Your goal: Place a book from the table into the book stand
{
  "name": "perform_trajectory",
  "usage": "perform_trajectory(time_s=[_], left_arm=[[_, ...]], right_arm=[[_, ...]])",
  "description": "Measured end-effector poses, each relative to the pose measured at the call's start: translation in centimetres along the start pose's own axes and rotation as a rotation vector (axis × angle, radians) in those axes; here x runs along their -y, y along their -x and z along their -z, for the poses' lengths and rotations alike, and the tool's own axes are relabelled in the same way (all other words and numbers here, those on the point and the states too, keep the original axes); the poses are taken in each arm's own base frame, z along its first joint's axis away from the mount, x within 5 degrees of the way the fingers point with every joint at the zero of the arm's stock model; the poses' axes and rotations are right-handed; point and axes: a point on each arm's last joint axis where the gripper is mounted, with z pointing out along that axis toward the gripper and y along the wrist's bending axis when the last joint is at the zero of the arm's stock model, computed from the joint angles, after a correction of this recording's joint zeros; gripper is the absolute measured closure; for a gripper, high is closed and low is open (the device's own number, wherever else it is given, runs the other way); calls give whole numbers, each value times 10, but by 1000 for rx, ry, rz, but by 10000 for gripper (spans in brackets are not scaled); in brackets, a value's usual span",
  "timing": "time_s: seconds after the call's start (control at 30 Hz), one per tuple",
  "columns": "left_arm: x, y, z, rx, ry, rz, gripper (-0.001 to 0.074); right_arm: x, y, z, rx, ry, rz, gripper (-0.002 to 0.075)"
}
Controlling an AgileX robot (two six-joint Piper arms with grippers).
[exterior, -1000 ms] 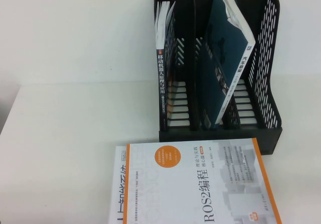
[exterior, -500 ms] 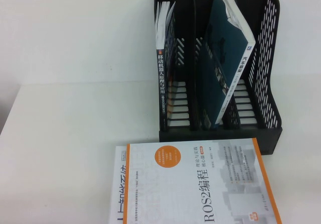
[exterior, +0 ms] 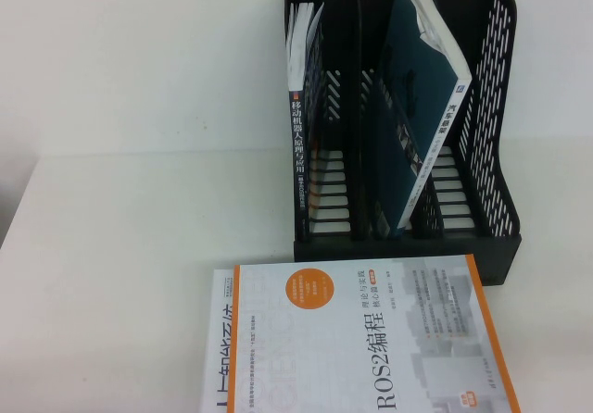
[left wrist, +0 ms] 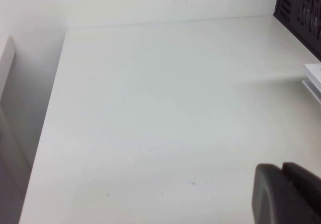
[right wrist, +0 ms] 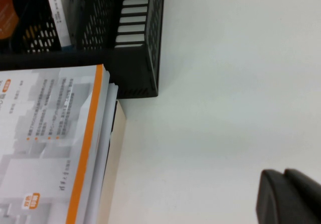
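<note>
Now, book (exterior: 422,107): it stands leaning in the middle slot of the rack, teal cover facing left, white spine toward the camera; same place and tilt as a second ago.
Rack (exterior: 496,135): black, at the back right of the desk (exterior: 139,246); unmoved.
Black-spined book (exterior: 298,149): upright in the leftmost slot, as before.
Orange-bordered book (exterior: 361,339): flat on the desk just in front of the rack, lying on other books; no shift.
Left gripper (left wrist: 288,194): only in its wrist view, a dark tip above bare desk, well apart from the rack; the jaws are pressed together, holding nothing.
Right gripper (right wrist: 291,196): only in its wrist view, over bare desk beside the rack's corner; jaws likewise shut on nothing.
</note>
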Motion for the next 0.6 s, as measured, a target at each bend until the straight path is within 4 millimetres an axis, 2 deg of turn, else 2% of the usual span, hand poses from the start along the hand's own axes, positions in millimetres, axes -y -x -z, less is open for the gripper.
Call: perform_trajectory(time_s=[0.3, 0.47, 0.6], left_arm=[[0, 0, 0, 0, 0, 7, 737], [0, 0, 0, 0, 0, 7, 737], [0, 0, 0, 0, 0, 7, 737]], right_arm=[[2, 0, 3, 17, -2, -4, 721], [8, 1, 14, 146, -10, 37, 721], [14, -9, 22, 265, -65, 72, 721]])
